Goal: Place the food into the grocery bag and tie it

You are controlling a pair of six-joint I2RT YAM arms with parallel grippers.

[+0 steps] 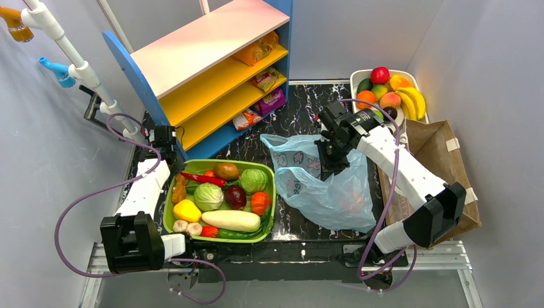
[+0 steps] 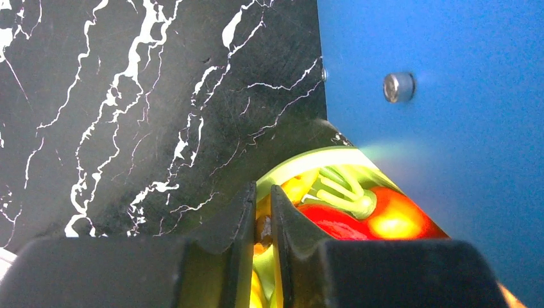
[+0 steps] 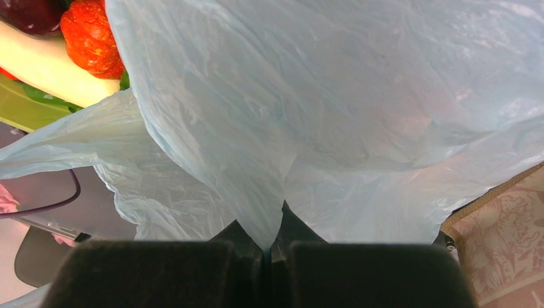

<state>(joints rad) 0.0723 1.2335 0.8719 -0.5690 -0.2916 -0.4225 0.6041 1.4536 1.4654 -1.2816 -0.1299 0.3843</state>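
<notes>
The light-blue grocery bag point(image 1: 324, 192) is laid out on the black marbled worktop point(image 1: 301, 106), pretty much in the middle, between the green tray point(image 1: 167, 215) and the brown paper bag point(image 1: 449, 151). In the top view its long axis is run diagonally. The handle end is pointed toward the far left and the fuller body toward the near right. One loop handle is flopped out toward the shelf point(image 1: 212, 38), and the other is lying just beside the tray's right rim. A faint orangey patch point(image 1: 355, 200) is seen through the plastic near the body end, but what it is can't be told.

The right gripper point(image 3: 272, 234) is set on the bag's upper middle, with its fingers clamped tight on a pinch of film that's fanned out from them. The left gripper point(image 2: 260, 196) is held at the tray's far-left corner, right next to the shelf's blue side panel. Its fingers are nearly together with only a thin slit left.

The tray is packed with cabbages point(image 1: 208, 196), a white radish point(image 1: 231, 220) and peppers. The fruit basket point(image 1: 354, 80), with an orange point(image 1: 365, 97) in it, is tucked in the far right corner, and the right wrist is stuck between it and the bag. Snack packets point(image 1: 272, 101) are stacked on the shelf.
</notes>
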